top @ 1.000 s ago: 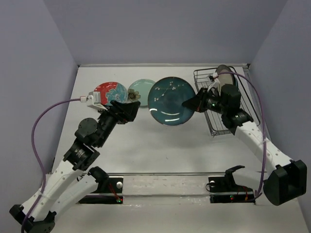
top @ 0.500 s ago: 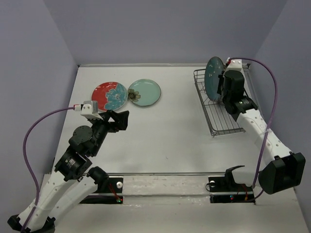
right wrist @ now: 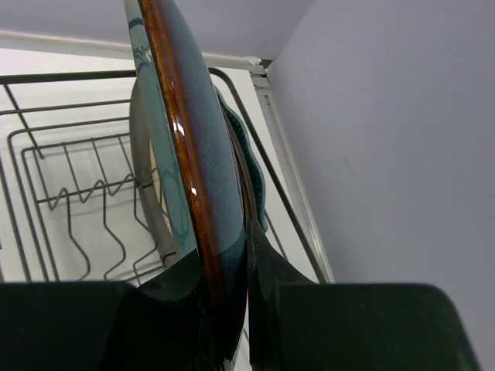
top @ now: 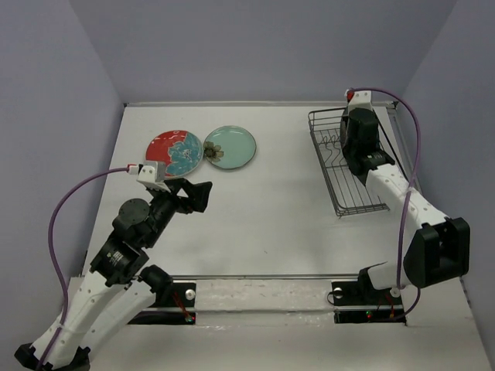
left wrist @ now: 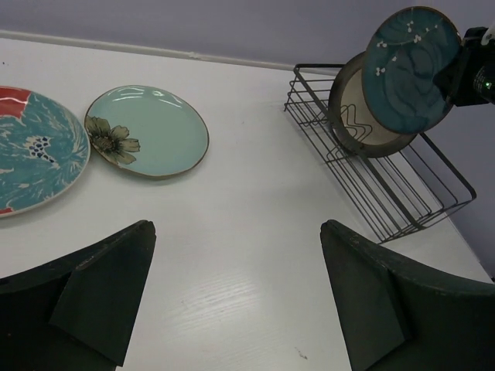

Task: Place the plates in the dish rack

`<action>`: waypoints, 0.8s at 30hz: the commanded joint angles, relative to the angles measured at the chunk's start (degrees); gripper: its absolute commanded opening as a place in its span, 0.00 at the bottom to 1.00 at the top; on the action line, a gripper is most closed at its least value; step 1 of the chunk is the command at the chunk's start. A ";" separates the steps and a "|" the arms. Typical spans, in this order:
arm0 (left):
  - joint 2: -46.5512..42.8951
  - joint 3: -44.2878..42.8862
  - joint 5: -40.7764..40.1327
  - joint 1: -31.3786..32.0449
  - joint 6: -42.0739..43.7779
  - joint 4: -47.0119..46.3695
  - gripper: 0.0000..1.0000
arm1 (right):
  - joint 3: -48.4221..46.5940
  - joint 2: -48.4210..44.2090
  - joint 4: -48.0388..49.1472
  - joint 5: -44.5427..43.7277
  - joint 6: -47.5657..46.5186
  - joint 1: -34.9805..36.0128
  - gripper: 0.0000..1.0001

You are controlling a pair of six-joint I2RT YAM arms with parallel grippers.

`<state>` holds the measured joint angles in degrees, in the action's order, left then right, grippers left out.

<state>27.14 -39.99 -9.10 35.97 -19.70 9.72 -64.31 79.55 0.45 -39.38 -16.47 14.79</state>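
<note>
Two are laid flat on the table (top: 271,232), side by side: floral plate (top: 175,151) and mint plate (top: 230,146); the teal plate (left wrist: 410,69) is held on edge at the rack (top: 360,197), its rim clamped between the right fingers (right wrist: 259,294), beside the grey-brown plate (left wrist: 352,116) stood there; the left fingers (left wrist: 108,297) are spread wide, empty, over the table.

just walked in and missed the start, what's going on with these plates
The right gripper is clamped on the dark teal plate, holding it upright on edge over the far end of the dish rack, next to a grey-brown plate already standing there. The left gripper is open and empty above the table. Beyond it, the red-and-blue floral plate and the mint plate with a brown flower lie flat, not yet loaded.
</note>
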 commanded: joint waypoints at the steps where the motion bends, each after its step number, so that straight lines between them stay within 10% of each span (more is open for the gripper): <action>1: -0.50 0.35 3.30 -1.33 1.77 -3.04 0.99 | -4.59 -0.37 14.58 -3.96 -5.06 -1.25 0.07; 24: 4.23 0.70 8.83 -5.47 -1.11 -4.62 0.99 | 5.51 9.48 14.67 8.59 15.22 -6.25 0.07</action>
<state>29.10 -39.86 -3.42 30.74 -19.18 8.62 -59.77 89.38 5.58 -32.10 -9.80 11.51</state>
